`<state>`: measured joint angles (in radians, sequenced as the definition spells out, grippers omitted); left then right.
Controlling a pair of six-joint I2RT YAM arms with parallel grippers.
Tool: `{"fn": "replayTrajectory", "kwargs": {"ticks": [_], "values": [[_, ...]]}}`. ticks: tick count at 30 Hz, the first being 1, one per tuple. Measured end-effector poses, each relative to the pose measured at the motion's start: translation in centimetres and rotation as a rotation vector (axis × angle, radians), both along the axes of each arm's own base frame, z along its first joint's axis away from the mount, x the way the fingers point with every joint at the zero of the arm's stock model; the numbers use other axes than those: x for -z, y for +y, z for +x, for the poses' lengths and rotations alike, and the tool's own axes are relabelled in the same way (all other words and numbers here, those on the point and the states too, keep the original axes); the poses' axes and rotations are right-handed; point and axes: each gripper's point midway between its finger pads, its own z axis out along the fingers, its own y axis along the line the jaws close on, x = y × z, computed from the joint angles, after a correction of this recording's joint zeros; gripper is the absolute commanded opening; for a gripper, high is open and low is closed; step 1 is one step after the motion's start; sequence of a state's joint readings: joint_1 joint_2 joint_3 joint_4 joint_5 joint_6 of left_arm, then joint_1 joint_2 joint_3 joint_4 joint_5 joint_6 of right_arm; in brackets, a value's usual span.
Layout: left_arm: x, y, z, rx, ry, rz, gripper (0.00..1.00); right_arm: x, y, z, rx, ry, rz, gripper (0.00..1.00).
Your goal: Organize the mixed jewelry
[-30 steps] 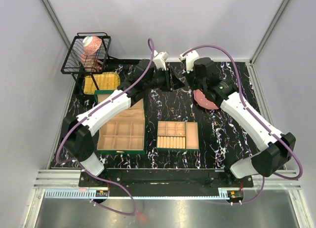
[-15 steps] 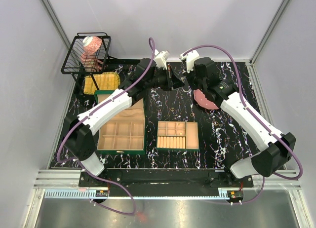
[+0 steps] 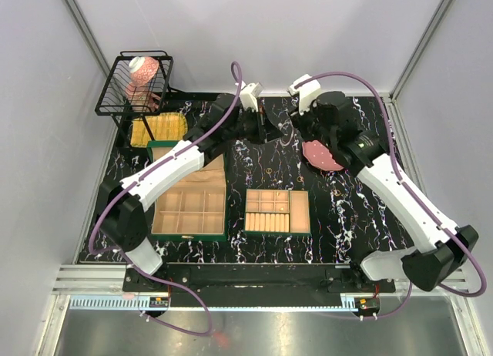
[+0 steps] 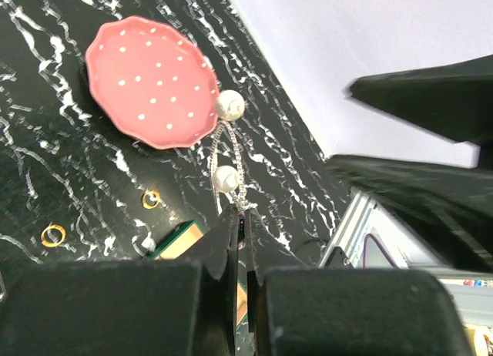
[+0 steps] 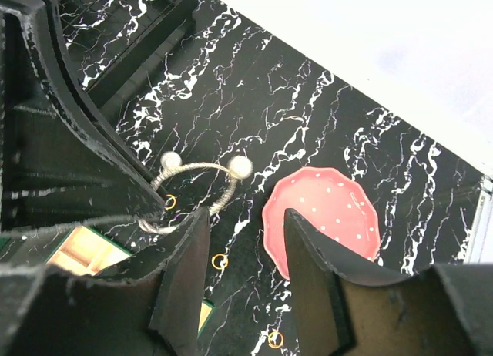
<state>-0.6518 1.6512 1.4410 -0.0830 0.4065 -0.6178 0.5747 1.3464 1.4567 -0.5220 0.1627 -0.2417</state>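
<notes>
Hoop (image 4: 226, 179) with two pearl ends hung clamped in your left fingers (image 4: 222, 252), pearls pointing toward the pink plate (image 4: 146, 78); your right fingers (image 5: 312, 271) stood apart just beside it, nearer the plate.

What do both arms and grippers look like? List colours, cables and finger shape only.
Both arms match: the left arm and right arm have white link shells, black joints and bases, and a purple cable looping alongside. The left gripper and right gripper have matte black, wedge-shaped fingers. No markings are legible.
</notes>
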Motion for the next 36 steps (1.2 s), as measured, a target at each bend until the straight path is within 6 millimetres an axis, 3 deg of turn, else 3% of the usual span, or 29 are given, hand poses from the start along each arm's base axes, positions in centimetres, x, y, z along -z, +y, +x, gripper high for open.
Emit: {"fn": "replayTrajectory", "kwargs": {"ticks": [5,10,19,24,36], "values": [[1.6,2.1,-0.1,-0.007,0.026,0.018,0.0,-1.2,-1.0,-1.1,-0.005,-0.042,-0.005,0.52],[2.1,5.7,-1.1,0.027,0.024,0.031,0.0,-0.7,-1.9,-1.9,-0.003,-0.053,-0.037,0.54],[3.2,12.1,-8.6,0.209,-0.026,0.042,0.0,1.0,-3.4,-1.8,0.028,-0.042,-0.106,0.55],[4.4,16.9,-9.6,0.221,-0.036,0.07,0.0,1.6,-4.2,-1.4,0.046,-0.035,-0.115,0.55],[10.5,24.7,-12.5,0.246,0.018,0.248,0.0,3.5,-4.7,-1.3,0.058,-0.009,-0.131,0.54]]}}
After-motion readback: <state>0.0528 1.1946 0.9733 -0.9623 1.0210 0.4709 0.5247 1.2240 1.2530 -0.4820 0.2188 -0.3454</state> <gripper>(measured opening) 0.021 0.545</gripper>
